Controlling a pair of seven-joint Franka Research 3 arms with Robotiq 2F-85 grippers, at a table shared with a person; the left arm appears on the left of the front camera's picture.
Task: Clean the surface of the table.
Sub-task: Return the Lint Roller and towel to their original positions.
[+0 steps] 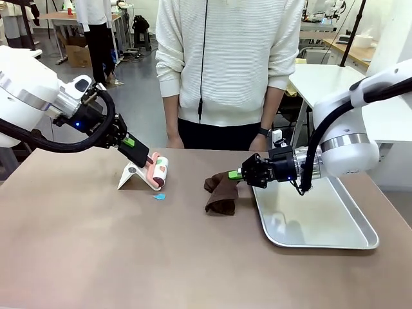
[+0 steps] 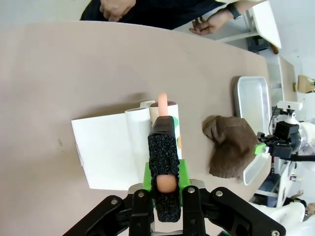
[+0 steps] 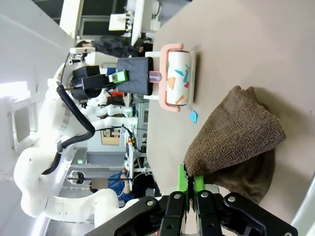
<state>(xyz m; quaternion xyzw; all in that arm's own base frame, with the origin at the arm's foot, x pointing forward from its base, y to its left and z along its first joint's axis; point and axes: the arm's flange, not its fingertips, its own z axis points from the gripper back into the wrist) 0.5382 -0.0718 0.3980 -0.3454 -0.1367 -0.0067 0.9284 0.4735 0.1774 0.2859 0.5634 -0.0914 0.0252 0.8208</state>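
The left end effector point(image 1: 136, 149) is clamped on the foam handle of a lint roller point(image 1: 158, 172), whose drum leans on a white folded stand just ahead. The right end effector point(image 1: 237, 174) pinches a brown cloth point(image 1: 221, 193) draped below it. Just in front of the roller lies a blue scrap point(image 1: 159, 196); rolling over it seems the next step.

A shiny steel tray point(image 1: 351, 239) lies at about four o'clock of the scene's middle, empty inside; a person in a white ribbed sweater point(image 1: 228, 58) stands at twelve o'clock, a dark watch point(image 1: 264, 132) on one wrist; farther back, white-topped benches point(image 1: 322, 80) sit at two o'clock and a cardboard box point(image 1: 79, 56) on the floor at ten o'clock.
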